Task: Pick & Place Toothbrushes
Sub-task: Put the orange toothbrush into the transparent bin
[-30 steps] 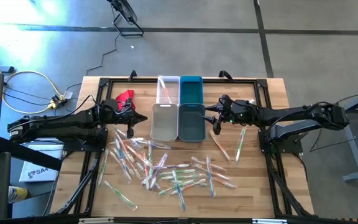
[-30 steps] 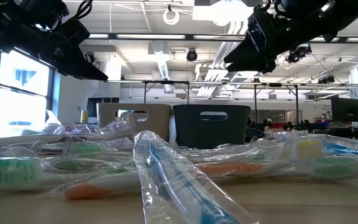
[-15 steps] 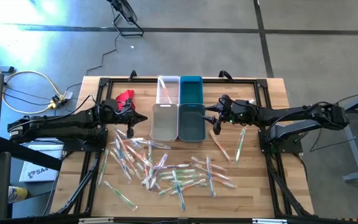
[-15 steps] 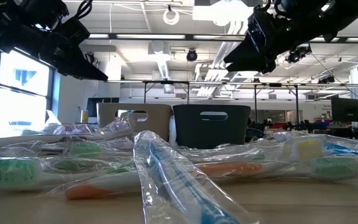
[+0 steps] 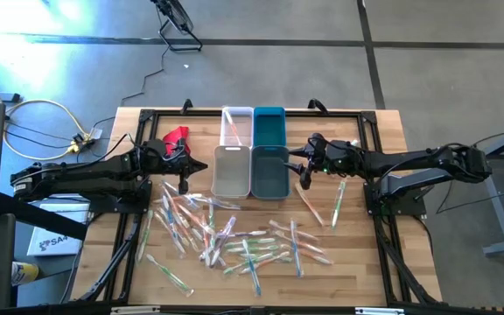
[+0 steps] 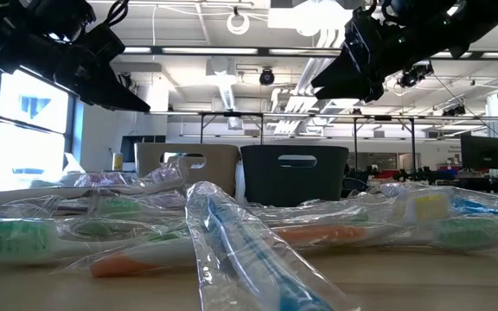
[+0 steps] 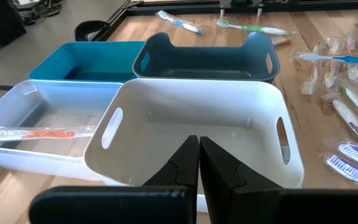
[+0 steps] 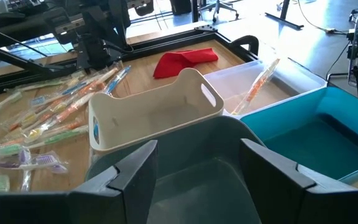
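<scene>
No movement: toothbrushes (image 5: 226, 236) scattered, both tools beside bins (image 5: 250, 171).

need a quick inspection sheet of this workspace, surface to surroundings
surface: wooden table with a black frame.
job's things: wrapped toothbrushes scattered across the near half; one orange toothbrush lies in the clear bin; two more lie beside the right arm.
clutter: red cloth behind the left arm; white bin, dark teal bin, bright teal bin grouped in a square.
grippers: left gripper shut, empty, facing the white bin; right gripper open, empty, over the dark teal bin.
cables: yellow and black cables on the floor left of the table.
surroundings: grey floor; open workshop behind with desks and monitors.
</scene>
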Robot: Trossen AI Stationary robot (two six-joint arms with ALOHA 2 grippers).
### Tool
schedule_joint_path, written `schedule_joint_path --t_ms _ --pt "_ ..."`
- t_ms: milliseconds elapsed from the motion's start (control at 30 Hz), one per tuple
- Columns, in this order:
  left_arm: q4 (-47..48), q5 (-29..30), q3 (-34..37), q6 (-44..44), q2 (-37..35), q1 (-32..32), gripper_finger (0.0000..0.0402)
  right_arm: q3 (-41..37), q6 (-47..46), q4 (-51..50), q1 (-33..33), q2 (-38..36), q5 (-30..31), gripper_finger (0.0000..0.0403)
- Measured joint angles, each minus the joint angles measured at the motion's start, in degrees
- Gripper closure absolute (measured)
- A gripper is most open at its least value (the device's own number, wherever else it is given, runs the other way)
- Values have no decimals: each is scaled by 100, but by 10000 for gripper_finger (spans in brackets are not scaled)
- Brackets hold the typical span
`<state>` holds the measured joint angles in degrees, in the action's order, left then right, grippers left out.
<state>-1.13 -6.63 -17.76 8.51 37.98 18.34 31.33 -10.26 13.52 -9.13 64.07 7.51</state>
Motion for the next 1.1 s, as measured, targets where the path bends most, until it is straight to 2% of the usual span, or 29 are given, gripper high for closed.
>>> schedule_joint_path --t_ms 400,700,900,1100 --pt "0 0 0 0 1 1 394 2 -110 435 2 -2 40 186" --pt "0 0 0 -2 2 1 394 2 -155 360 447 -2 857 186" --pt "-2 7 0 11 2 0 394 2 -363 39 838 -4 1054 186" --pt "-2 9 0 22 2 0 394 2 -1134 -980 1127 -4 1053 186"
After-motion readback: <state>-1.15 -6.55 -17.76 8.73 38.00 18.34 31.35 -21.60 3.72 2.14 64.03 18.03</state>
